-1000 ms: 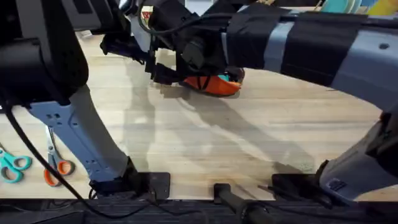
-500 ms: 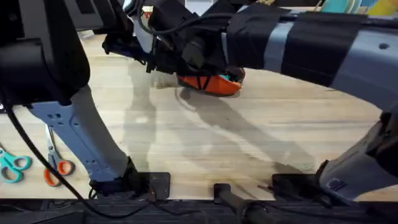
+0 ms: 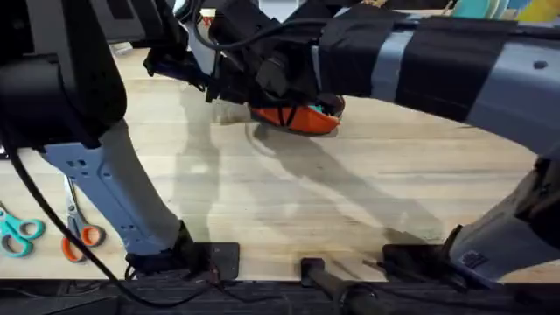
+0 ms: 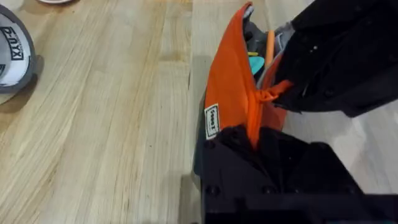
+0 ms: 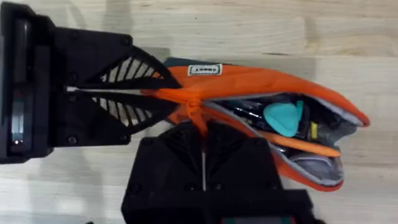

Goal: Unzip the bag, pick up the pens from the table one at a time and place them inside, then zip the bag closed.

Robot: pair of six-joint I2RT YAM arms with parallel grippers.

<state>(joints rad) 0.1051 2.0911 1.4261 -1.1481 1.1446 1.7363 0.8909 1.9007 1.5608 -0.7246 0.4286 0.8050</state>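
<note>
Scissors (image 3: 74, 229) lie nearest, at the table's (image 3: 289, 201) left edge. Farther out, both grippers meet at the bag (image 3: 297, 118). The left gripper (image 4: 252, 134) pinches the pouch's closed end; the right gripper (image 5: 202, 127) seems clamped on the pull tab (image 5: 193, 112), though its fingers are partly hidden. The pouch gapes, pens (image 5: 305, 144) inside. Soft, light fabric: it keeps its shape with only one end held.

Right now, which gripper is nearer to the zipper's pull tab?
Right. The right gripper pinches the pull tab; the left gripper clamps the end of the bag, just beside it.
</note>
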